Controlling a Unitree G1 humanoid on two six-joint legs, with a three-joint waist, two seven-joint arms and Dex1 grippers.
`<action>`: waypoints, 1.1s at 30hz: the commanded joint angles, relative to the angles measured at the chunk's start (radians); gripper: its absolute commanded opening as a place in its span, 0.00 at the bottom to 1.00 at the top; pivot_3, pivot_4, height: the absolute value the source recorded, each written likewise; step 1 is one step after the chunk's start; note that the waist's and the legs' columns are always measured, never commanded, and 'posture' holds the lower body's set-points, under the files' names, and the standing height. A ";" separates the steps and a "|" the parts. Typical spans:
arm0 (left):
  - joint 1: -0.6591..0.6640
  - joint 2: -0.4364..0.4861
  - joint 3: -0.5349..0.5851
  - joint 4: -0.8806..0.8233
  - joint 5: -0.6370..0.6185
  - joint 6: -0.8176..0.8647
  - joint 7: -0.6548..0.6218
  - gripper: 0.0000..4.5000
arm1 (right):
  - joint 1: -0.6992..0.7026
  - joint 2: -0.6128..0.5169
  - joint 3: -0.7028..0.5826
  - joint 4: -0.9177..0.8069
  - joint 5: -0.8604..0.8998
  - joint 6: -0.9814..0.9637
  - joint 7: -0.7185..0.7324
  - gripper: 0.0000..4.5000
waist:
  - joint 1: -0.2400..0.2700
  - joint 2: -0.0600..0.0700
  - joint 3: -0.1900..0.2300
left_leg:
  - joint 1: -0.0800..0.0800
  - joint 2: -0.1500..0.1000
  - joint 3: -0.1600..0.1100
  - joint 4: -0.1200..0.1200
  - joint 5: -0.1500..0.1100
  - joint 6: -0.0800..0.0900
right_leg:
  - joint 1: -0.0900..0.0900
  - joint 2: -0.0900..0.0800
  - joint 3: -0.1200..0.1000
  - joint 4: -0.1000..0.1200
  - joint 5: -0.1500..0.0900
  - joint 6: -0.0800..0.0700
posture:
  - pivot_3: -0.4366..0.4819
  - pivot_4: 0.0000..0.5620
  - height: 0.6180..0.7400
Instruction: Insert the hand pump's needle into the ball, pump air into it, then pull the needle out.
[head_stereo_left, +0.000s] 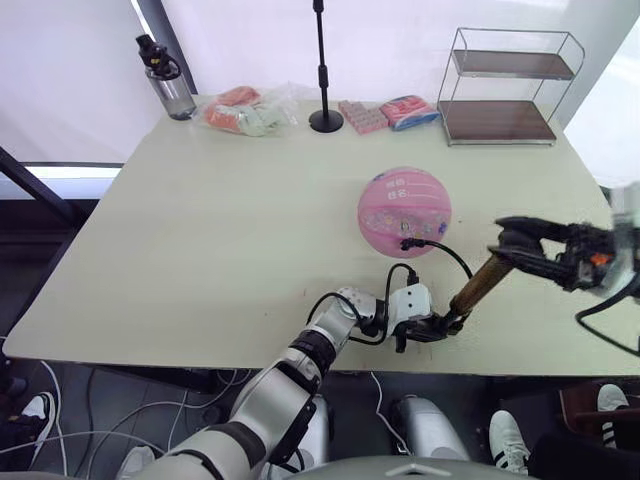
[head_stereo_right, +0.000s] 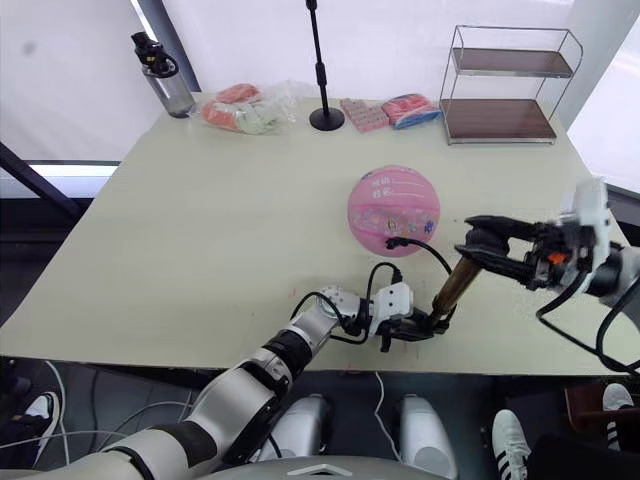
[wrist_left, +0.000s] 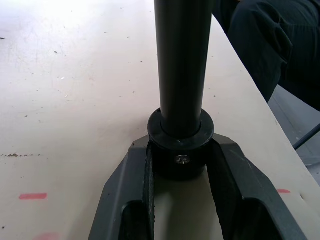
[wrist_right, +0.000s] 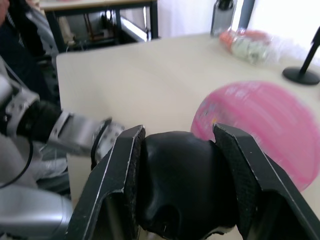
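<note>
The pink ball (head_stereo_left: 404, 212) rests on the table right of centre. The hand pump (head_stereo_left: 478, 286), a bronze cylinder, leans up to the right from the table's near edge. My left gripper (head_stereo_left: 436, 328) is shut on its black lower end cap (wrist_left: 180, 150), one finger on each side. My right gripper (head_stereo_left: 512, 240) is shut on the black handle (wrist_right: 180, 185) at the pump's top. A thin black hose (head_stereo_left: 452, 256) curves from the pump to the ball's near side, where the needle's black fitting (head_stereo_left: 408, 244) sits against the rubber; the pin itself is hidden.
Along the table's far edge stand a water bottle (head_stereo_left: 167, 80), bagged packets (head_stereo_left: 245, 112), a black stand (head_stereo_left: 325, 100), pink packs (head_stereo_left: 390, 113) and a wire shelf (head_stereo_left: 505, 85). The table's front edge (head_stereo_left: 300, 368) runs just below my left gripper. Shoes (head_stereo_left: 510, 440) show below it.
</note>
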 joint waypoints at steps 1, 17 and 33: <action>0.036 0.038 -0.027 0.079 0.057 0.047 0.014 0.22 | -0.072 -0.070 -0.141 -0.029 0.105 0.060 -0.018 0.38 | 0.000 0.000 0.000 | 0.000 0.000 0.000 0.000 0.000 0.000 | 0.000 0.000 0.000 0.000 0.000 0.000 | 0.48 0.27 0.93; 0.033 0.033 -0.025 0.081 0.054 0.061 0.018 0.22 | -0.022 -0.067 -0.096 -0.084 0.072 0.112 -0.022 0.38 | 0.001 -0.001 0.000 | 0.000 0.000 0.000 0.000 0.000 0.000 | 0.000 0.000 0.000 0.000 0.000 0.001 | 0.48 0.27 0.93; 0.027 0.037 -0.016 0.071 0.047 0.075 0.025 0.22 | 0.123 0.221 0.246 0.147 -0.374 -0.305 0.005 0.38 | -0.004 -0.007 -0.004 | 0.003 0.001 0.000 0.000 0.000 0.000 | 0.002 0.001 0.000 0.000 0.000 0.000 | 0.48 0.27 0.93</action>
